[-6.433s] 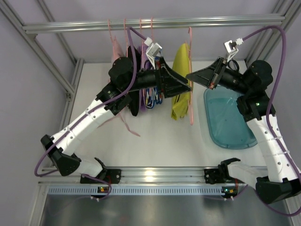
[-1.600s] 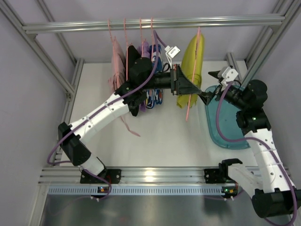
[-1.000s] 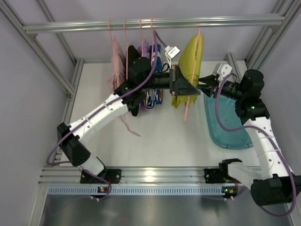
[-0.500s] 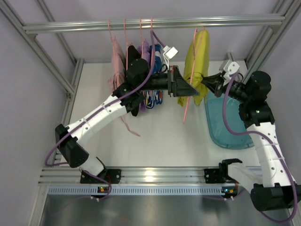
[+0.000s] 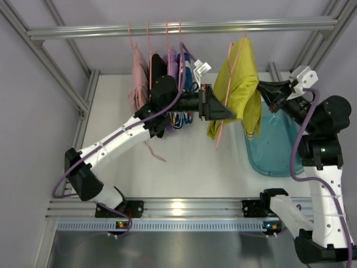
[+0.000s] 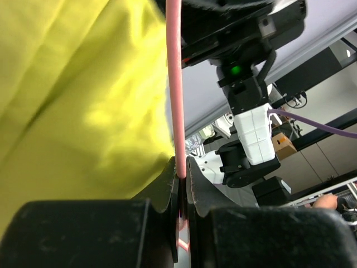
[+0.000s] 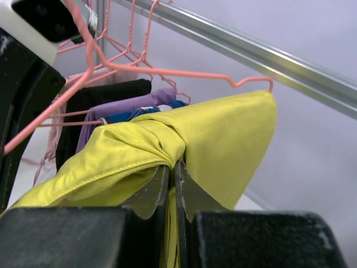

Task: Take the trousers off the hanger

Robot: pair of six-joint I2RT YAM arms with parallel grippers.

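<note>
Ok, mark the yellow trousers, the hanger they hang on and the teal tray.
yellow trousers (image 5: pixel 245 81): top view, middle of the draped fabric.
hanger (image 6: pixel 174 84): left wrist view, the straight pink wire.
teal tray (image 5: pixel 273 159): top view, bare floor near its front rim.

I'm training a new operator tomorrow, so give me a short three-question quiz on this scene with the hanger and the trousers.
1. True or false: the left claw is shut on the pink hanger.
2. What does the right claw grip? A the overhead rail; B the yellow trousers; C the teal tray.
3. In a few words: are the trousers off the hanger yet?
Key: 1 true. 2 B. 3 No, they drape over its wire.
</note>
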